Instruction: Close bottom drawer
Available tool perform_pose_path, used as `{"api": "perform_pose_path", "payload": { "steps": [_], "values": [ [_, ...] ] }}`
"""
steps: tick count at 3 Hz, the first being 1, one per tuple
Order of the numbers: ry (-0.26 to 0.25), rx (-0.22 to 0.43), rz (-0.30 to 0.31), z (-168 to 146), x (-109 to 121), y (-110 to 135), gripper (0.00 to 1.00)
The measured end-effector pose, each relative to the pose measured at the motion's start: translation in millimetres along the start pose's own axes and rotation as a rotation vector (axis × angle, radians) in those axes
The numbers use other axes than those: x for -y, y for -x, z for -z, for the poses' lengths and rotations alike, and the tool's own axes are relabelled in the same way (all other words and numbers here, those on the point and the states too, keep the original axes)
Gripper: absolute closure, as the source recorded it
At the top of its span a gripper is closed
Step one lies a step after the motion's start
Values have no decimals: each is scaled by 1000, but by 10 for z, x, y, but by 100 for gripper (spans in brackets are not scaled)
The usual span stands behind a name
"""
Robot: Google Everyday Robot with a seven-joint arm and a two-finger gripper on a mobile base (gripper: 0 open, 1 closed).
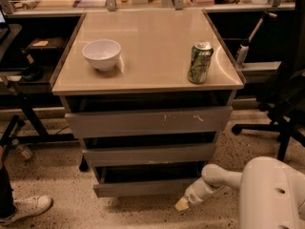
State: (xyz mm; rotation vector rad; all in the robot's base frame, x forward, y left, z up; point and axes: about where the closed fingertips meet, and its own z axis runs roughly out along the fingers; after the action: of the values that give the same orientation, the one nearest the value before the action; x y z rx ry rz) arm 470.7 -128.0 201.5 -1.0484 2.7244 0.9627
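The bottom drawer (143, 187) is the lowest of three grey-brown drawers in the cabinet. It stands pulled out a little, its plain front panel forward of the dark gap above it. The middle drawer (148, 154) and the top drawer (147, 121) with white scratch marks also stand slightly out. My gripper (182, 204) is low near the floor, just in front of the bottom drawer's right part, at the end of my white arm (217, 178).
A white bowl (101, 54) and a green can (199, 62) stand on the cabinet's beige top (147, 42). An office chair base (276, 123) is at the right. A person's white shoe (26, 207) is at the lower left. Desk legs stand at the left.
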Motion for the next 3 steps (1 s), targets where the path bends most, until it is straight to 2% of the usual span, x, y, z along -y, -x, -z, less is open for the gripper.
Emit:
{"api": "perform_pose_path", "payload": {
  "steps": [1, 3],
  "values": [
    [-43, 32, 21, 5, 61, 92, 100],
    [-121, 98, 114, 57, 133, 480, 100]
  ]
}}
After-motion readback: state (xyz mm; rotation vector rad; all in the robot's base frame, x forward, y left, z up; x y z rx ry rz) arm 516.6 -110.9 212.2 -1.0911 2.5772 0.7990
